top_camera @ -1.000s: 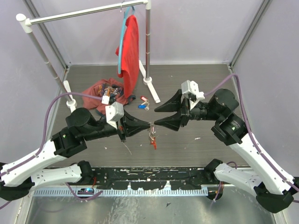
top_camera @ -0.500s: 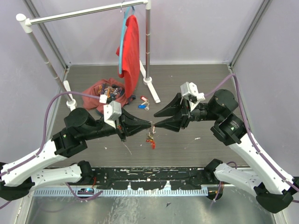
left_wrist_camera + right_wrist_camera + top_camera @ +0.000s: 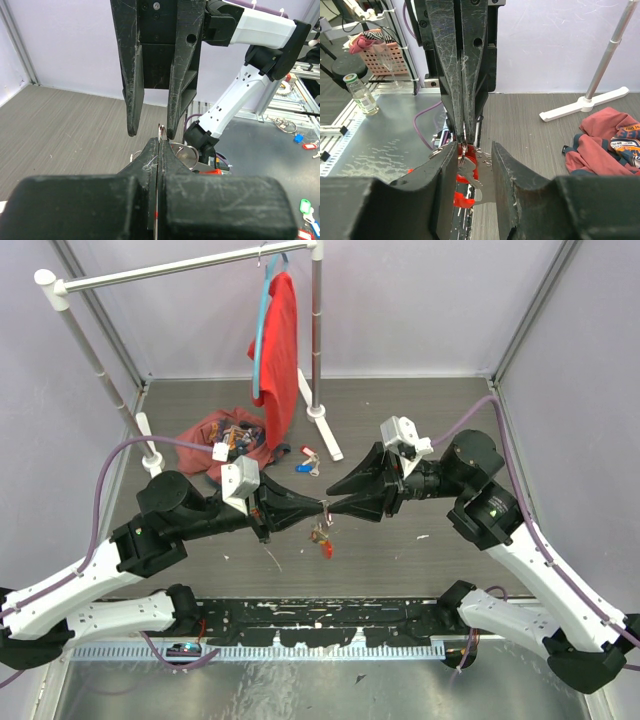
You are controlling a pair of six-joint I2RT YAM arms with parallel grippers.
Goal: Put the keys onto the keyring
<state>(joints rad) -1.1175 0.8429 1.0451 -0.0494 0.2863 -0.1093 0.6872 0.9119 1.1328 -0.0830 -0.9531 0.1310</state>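
best from right wrist: red tag point(image 3: 462, 194) under keyring point(image 3: 463, 149)

Left tool point(image 3: 321, 507) and right tool point(image 3: 331, 498) face tip to tip; the keyring point(image 3: 322, 537) hangs below them, seemingly from the left.

Nothing legible is showing anywhere. Orange lettering is running along a blue band on the crumpled red garment point(image 3: 607, 142) lying at the right, but it is too blurred to read.
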